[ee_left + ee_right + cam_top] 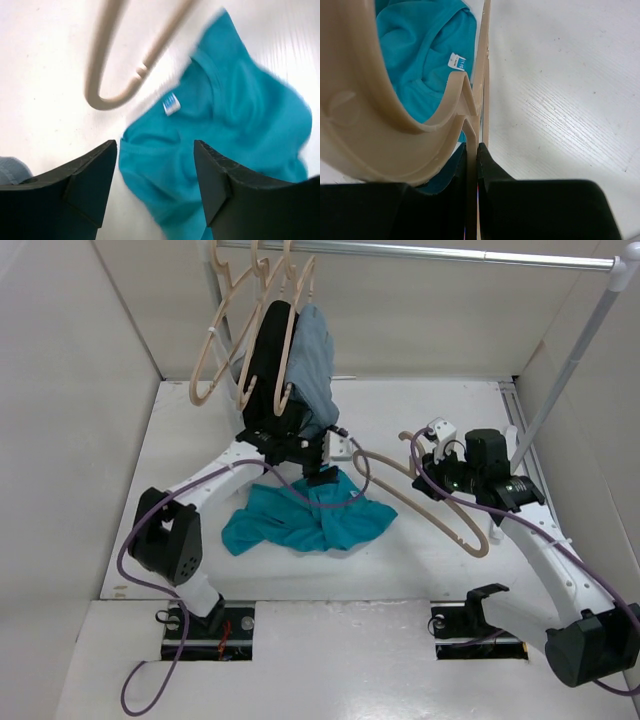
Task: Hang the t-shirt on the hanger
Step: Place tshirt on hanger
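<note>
The teal t-shirt (305,520) lies crumpled on the white table, its white neck label (171,104) facing up. My left gripper (320,478) is moving well above its back edge, open and empty. In the left wrist view the left gripper (155,165) has its jaws wide apart over the shirt (240,110). My right gripper (432,465) is shut on a pale beige hanger (440,510), held right of the shirt. One curved end of the hanger (107,95) reaches over the collar. In the right wrist view the right gripper (472,150) clamps the hanger (365,135), with the shirt (415,45) beyond.
A metal rail (450,252) at the back carries several spare beige hangers (215,340), a black garment (268,360) and a grey-blue garment (312,360), hanging just behind my left arm. The rack's slanted pole (570,365) stands at the right. White walls enclose the table.
</note>
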